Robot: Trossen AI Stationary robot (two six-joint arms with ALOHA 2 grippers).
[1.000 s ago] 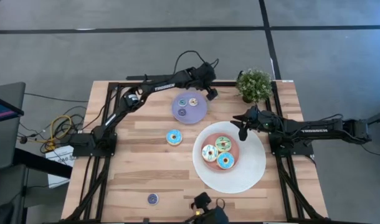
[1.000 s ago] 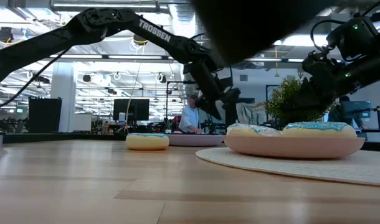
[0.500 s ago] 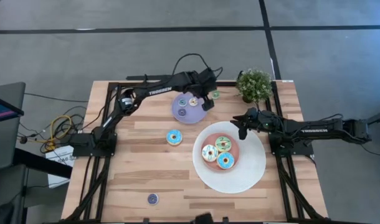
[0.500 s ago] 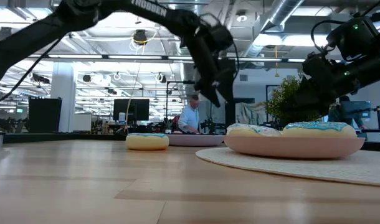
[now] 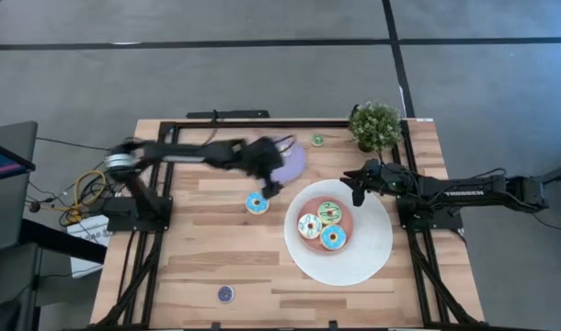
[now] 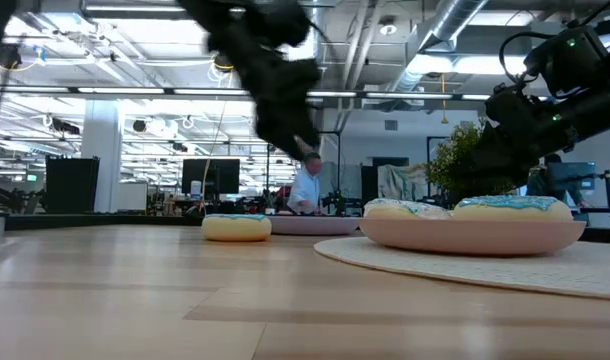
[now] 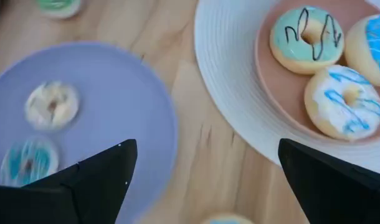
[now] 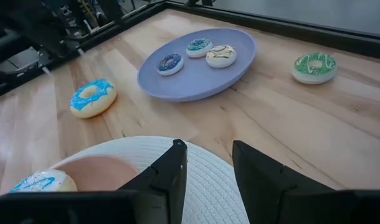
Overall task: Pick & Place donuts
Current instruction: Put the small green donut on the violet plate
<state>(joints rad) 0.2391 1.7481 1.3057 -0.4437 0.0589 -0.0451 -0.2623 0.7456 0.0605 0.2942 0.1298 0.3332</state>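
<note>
Wooden worktop [image 5: 198,267] | left gripper [image 5: 267,184] fingers spread, empty, frame centre above lone blue donut [image 5: 257,203] | three donuts on pink plate [image 5: 347,223] | right gripper [image 5: 357,188] spread, waiting at plate's upper edge

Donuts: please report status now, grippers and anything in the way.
Left gripper open, above lavender plate edge. Right gripper open, over white plate rim. Blue donut loose on table. Path clear.
</note>
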